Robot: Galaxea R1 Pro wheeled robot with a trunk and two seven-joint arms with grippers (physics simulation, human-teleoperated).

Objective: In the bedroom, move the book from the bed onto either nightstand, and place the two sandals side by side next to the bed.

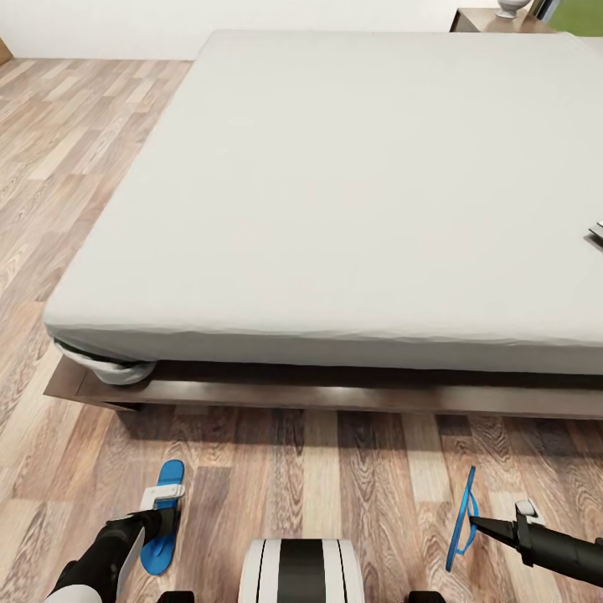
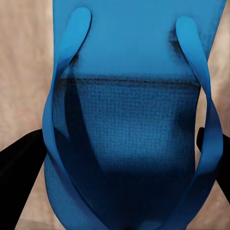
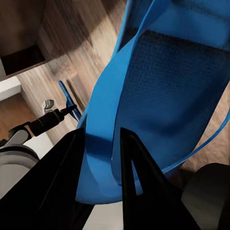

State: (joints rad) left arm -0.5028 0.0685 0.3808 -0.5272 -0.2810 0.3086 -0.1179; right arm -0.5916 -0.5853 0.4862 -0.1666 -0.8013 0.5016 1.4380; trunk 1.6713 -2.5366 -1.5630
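Two bright blue sandals are held above the plank floor in front of the bed. One sandal is held off the floor. My left gripper holds it, its dark fingers standing either side of the sole. The other sandal stands on edge above the floor, with my right gripper shut on it. In the right wrist view the black fingers pinch its blue strap. The book lies on the mattress at the far right edge. A nightstand stands beyond the bed's far right corner.
The bed's dark wooden platform juts out low along the floor ahead of me. A bunched sheet corner hangs at its left end. Open wood floor runs along the bed's left side. A white object stands on the nightstand.
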